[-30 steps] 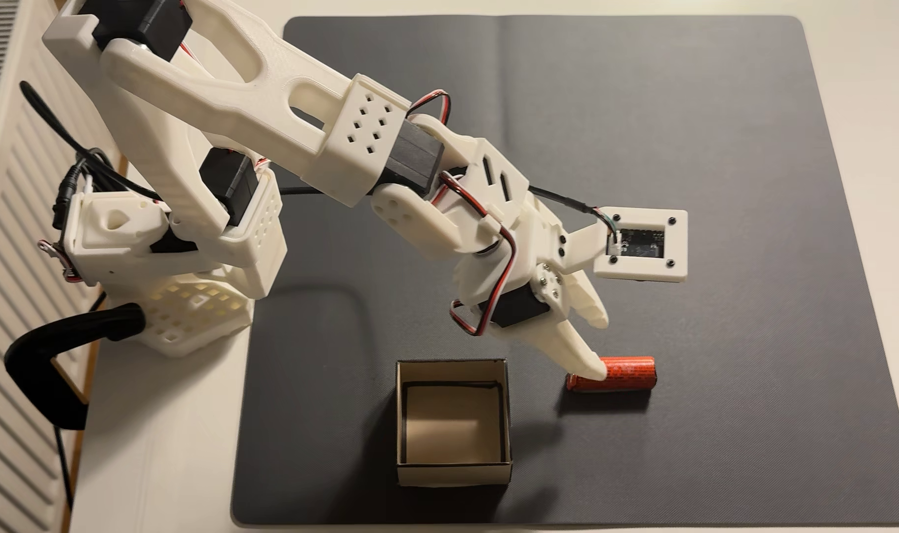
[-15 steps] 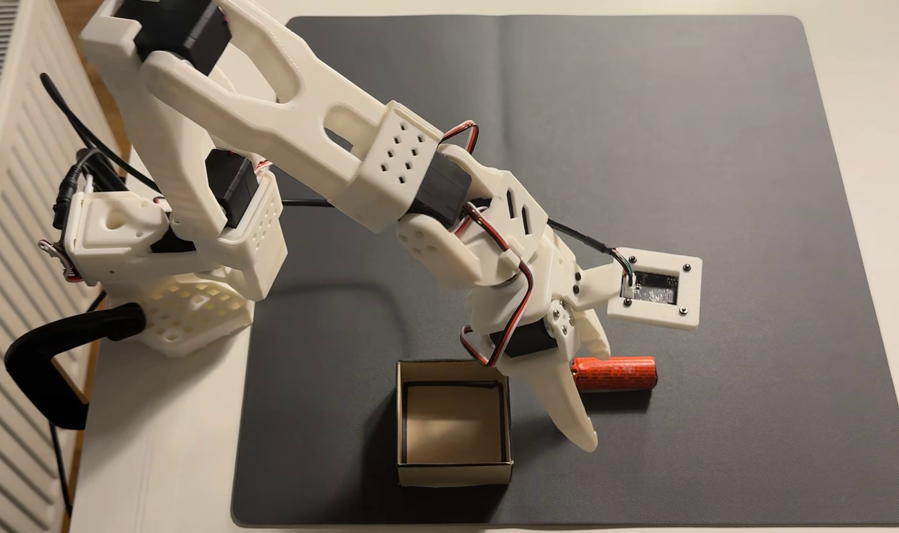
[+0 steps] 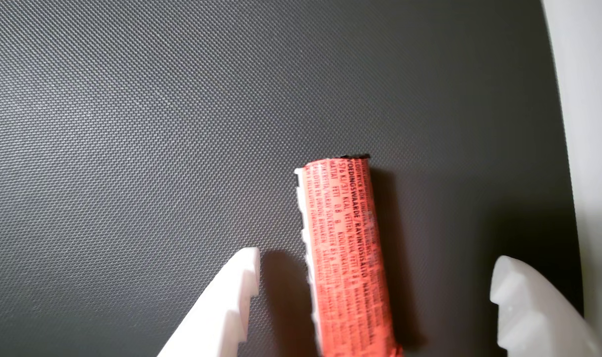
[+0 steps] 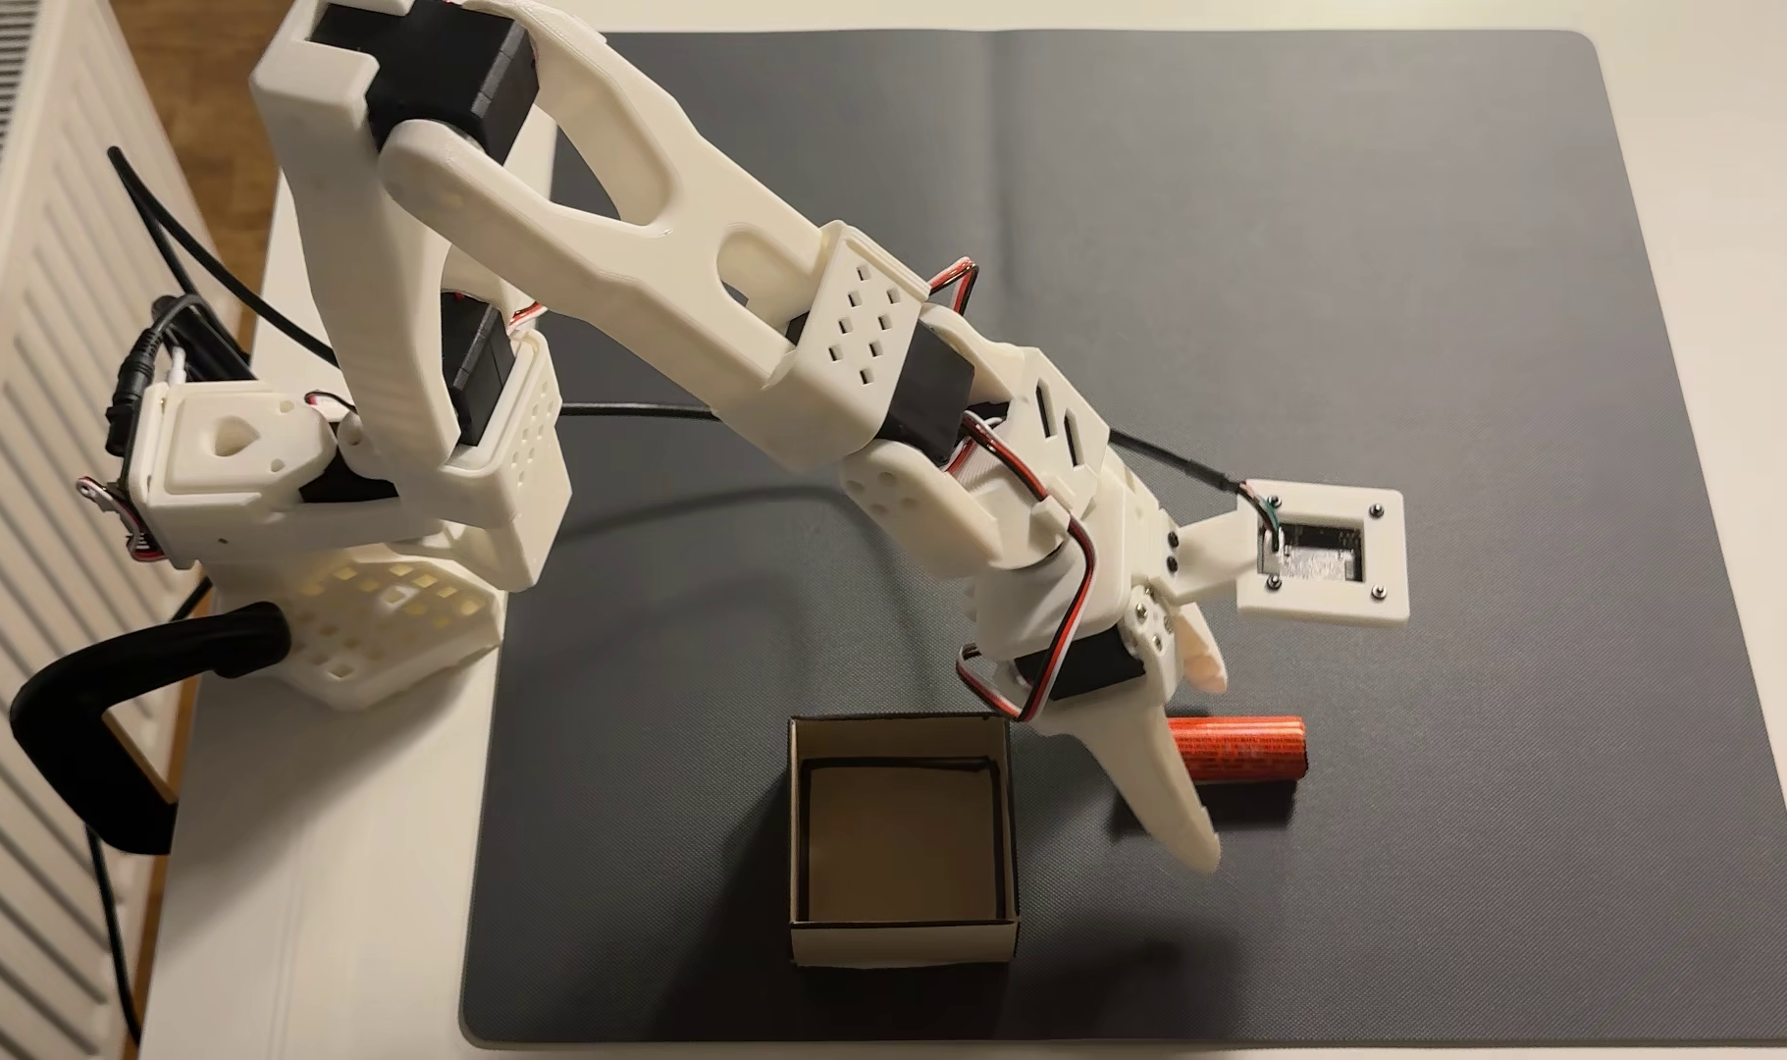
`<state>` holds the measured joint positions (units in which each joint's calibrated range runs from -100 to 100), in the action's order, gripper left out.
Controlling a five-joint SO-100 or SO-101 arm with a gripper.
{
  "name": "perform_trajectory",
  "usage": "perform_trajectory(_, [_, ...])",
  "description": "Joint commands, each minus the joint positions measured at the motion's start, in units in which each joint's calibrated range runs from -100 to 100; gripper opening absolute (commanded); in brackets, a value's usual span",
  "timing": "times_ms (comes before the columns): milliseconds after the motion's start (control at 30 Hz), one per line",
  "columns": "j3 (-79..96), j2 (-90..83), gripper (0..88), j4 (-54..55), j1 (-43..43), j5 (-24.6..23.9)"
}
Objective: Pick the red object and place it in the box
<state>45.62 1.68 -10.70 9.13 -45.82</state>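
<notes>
While the white arm is reaching out over the dark mat (image 4: 1378, 306), the gripper (image 4: 1220, 770) is hanging wide open around the red object (image 4: 1246, 749), gripping nothing. In the fixed view one finger is sitting behind the cylinder and the other long finger is crossing in front of its left end, tip pointing down toward the mat. In the wrist view the red object (image 3: 348, 258) is lying lengthwise between the two white fingertips (image 3: 241, 277), a clear gap showing on each side, so neither is touching it. Dark print is running along its wrapper, and a black end is facing away from the camera. The cylinder is lying flat on the mat, just right of the box (image 4: 904, 943) in the fixed view, apart from it. The box is sitting open-topped near the mat's front edge, holding nothing. A black cable (image 4: 665, 510) is trailing across the mat behind the arm
</notes>
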Motion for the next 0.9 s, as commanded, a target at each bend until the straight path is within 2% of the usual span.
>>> perform_trajectory(0, [-2.1,1.0,34.0,2.0,0.2,-0.2])
perform_trajectory(367, [-1.8,6.9,33.3,5.2,-0.5,-0.2])
perform_trajectory(633, [-1.4,7.0,16.3,4.7,-0.5,-0.2])
perform_trajectory(867, [-1.3,7.0,8.0,4.4,-0.2,-0.1])
